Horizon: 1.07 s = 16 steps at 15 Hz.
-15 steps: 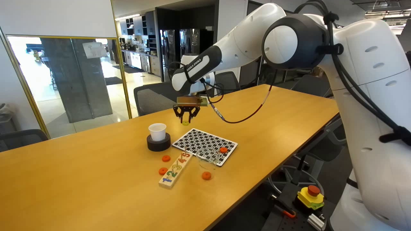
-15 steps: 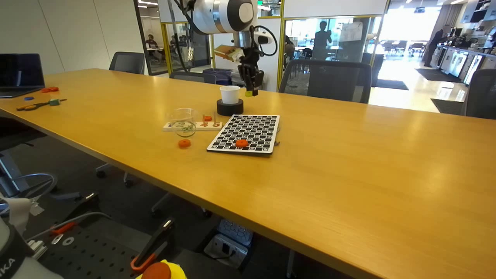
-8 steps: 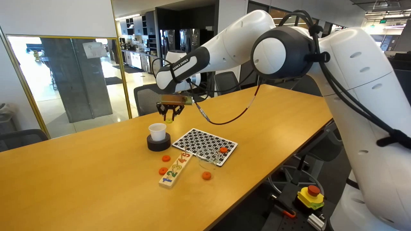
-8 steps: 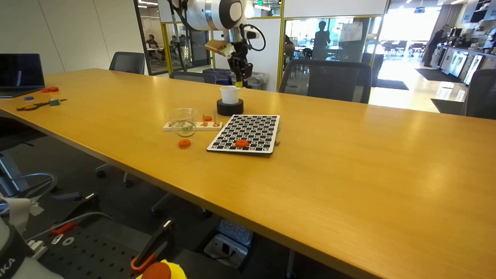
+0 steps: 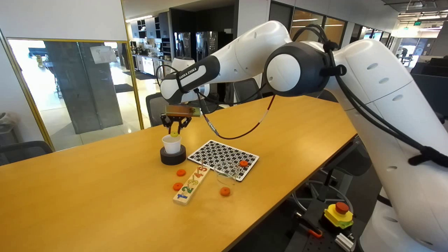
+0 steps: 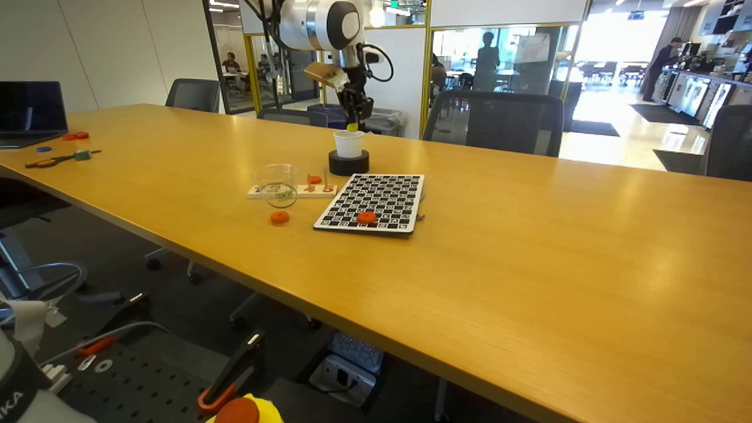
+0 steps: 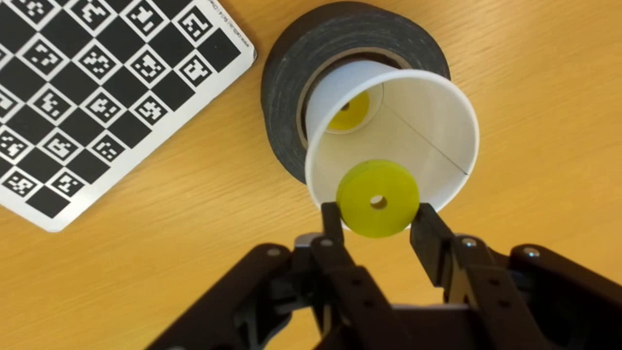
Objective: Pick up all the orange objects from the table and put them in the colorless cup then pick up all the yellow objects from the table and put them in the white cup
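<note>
My gripper is shut on a yellow ring, gripping it by its sides. In both exterior views the gripper holds the ring right above the white cup's rim. The white cup stands upright in a black tape roll. Another yellow ring lies at its bottom. Several orange rings lie around: one on the checkered board, one in front of the colorless cup, two beside the number board. The colorless cup looks clear and stands near the number board.
The black tape roll surrounds the white cup's base. The black-and-white checkered board lies beside it. The wooden number board has upright pegs. A laptop, scissors and small red, blue and green pieces lie at the table's far end.
The gripper has carried the yellow ring sideways to the white cup, moving left in both exterior views, and it now hangs over the cup's opening. The things on the table have not moved.
</note>
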Available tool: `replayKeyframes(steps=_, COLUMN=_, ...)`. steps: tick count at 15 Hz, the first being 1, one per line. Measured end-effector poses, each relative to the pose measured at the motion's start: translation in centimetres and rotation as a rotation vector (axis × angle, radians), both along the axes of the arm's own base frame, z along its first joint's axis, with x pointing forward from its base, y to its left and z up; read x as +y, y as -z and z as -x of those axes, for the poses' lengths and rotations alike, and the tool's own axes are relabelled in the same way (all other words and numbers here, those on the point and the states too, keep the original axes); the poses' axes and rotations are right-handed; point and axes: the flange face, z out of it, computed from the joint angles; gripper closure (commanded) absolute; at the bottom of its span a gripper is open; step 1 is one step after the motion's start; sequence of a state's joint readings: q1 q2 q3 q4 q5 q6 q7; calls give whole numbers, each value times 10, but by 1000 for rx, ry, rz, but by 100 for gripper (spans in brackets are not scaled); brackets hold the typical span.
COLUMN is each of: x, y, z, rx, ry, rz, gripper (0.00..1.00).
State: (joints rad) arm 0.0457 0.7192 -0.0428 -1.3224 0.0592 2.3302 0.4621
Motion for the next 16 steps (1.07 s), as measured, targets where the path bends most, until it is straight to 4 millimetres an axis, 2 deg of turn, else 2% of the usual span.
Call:
replayKeyframes(steps=1, x=2, y=0, z=-2, rx=2, ry=-4, rz=-4, gripper=36)
replayKeyframes(steps=3, x=4, y=3, z=-3, rx=12, ry=-12, rz=-9, gripper=26)
replayKeyframes(steps=6, x=8, y=7, z=-3, rx=37, ry=-27, rz=-17, gripper=4)
replayKeyframes(steps=7, x=10, y=8, z=-2, rx=43, ry=-32, rz=-17, gripper=0)
replayKeyframes(steps=11, x=20, y=0, z=3, rx=55, ry=-56, rz=-15, gripper=0)
replayKeyframes(steps=13, x=33, y=-6, z=14, rx=77, ry=-95, rz=-16, gripper=0)
replayKeyframes(steps=16, x=58, y=-4, z=36, rx=142, ry=-167, rz=-31, gripper=0)
